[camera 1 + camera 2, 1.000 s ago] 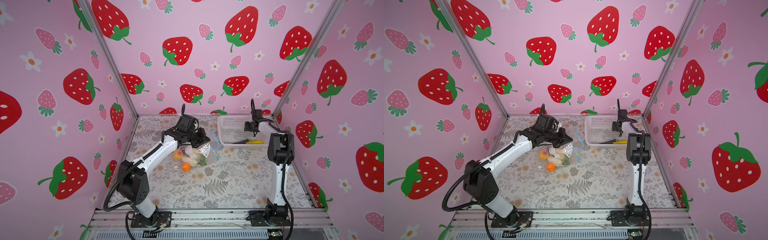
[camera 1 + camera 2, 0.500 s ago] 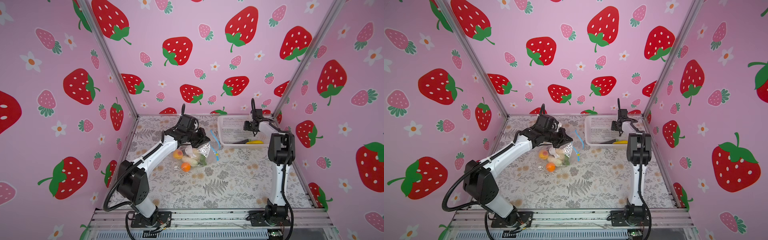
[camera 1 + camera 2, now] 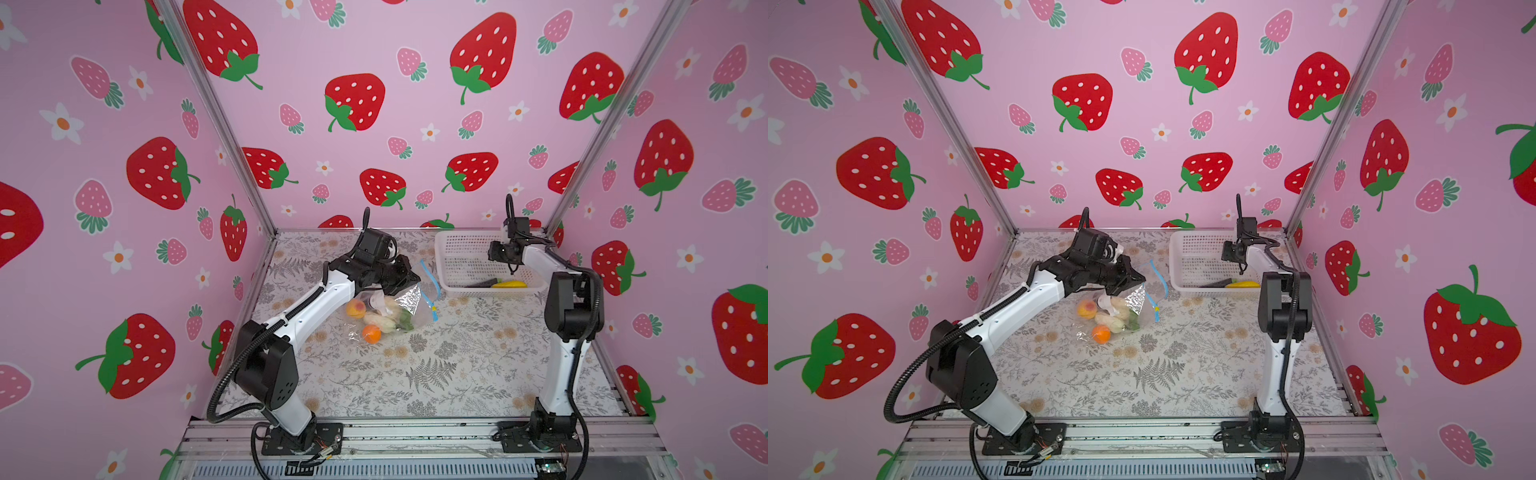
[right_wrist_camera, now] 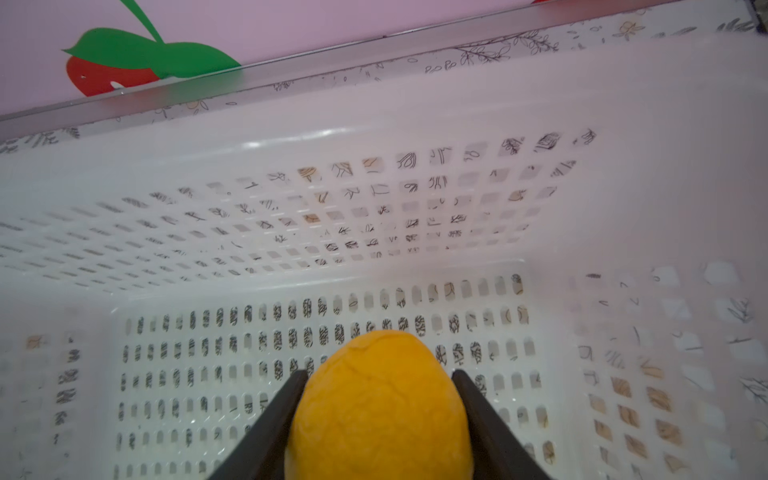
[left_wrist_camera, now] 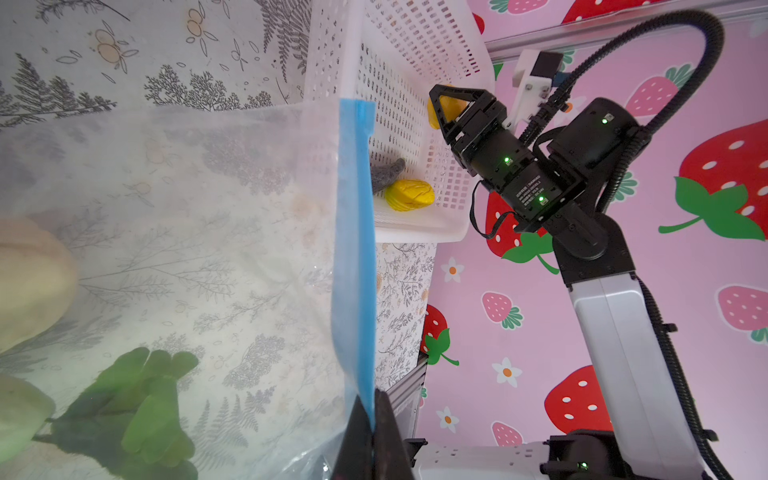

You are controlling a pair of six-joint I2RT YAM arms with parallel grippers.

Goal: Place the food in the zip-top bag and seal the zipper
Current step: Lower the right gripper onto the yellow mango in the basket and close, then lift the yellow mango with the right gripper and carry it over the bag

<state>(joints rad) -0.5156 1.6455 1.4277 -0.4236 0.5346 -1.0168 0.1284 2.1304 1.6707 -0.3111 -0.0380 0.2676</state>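
The clear zip-top bag [image 3: 409,301] lies mid-table, holding a peach [image 3: 356,308], an orange [image 3: 371,333] and a white radish [image 3: 380,322] with green leaves [image 5: 153,395]. My left gripper [image 3: 411,279] is shut on the bag's mouth at the blue zipper [image 5: 353,249] and lifts that edge; its jaws pinch the strip [image 5: 371,419]. My right gripper [image 3: 493,251] hovers over the white basket [image 3: 446,249], shut on a yellow lemon [image 4: 380,407]. A banana [image 3: 509,284] and a dark piece [image 3: 482,284] lie in the basket. The slider end [image 3: 434,309] hangs at the bag's right.
The basket [image 3: 1179,257] stands at the back right against the rear wall. Pink strawberry walls close in three sides. The arm bases sit on a metal rail [image 3: 415,432] at the front edge. Open floral tabletop [image 3: 436,374] lies in front of the bag.
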